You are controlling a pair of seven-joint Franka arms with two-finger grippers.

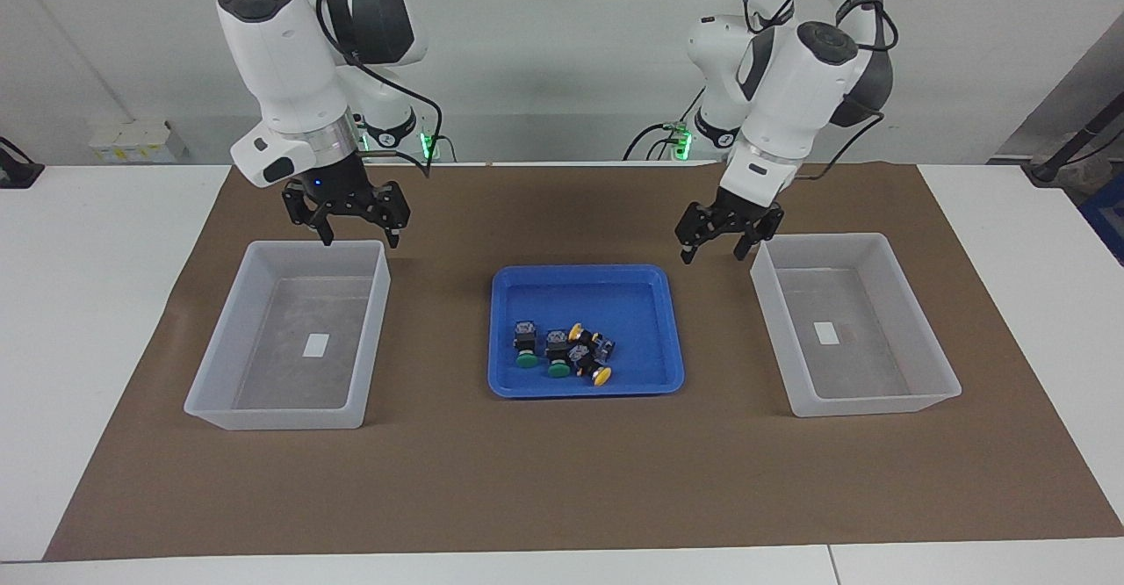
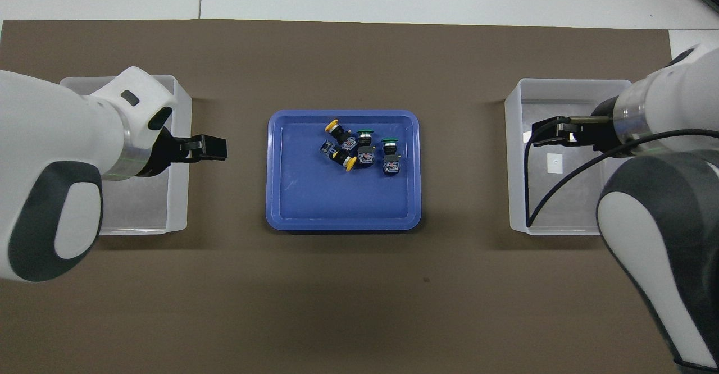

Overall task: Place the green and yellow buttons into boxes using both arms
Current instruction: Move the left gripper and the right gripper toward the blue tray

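Two green buttons (image 1: 526,359) (image 2: 365,133) and two yellow buttons (image 1: 601,376) (image 2: 332,123) lie bunched in the blue tray (image 1: 632,304) (image 2: 292,194) at mid-table. One box (image 1: 931,330) (image 2: 182,200) stands at the left arm's end and the other box (image 1: 211,352) (image 2: 512,188) at the right arm's end. Both hold only a white label. My left gripper (image 1: 713,256) (image 2: 216,148) is open and empty, raised over the mat between its box and the tray. My right gripper (image 1: 360,240) (image 2: 540,135) is open and empty, raised over its box.
A brown mat (image 1: 562,480) (image 2: 359,306) covers the white table under the tray and both boxes. Black cables hang from both arms' wrists.
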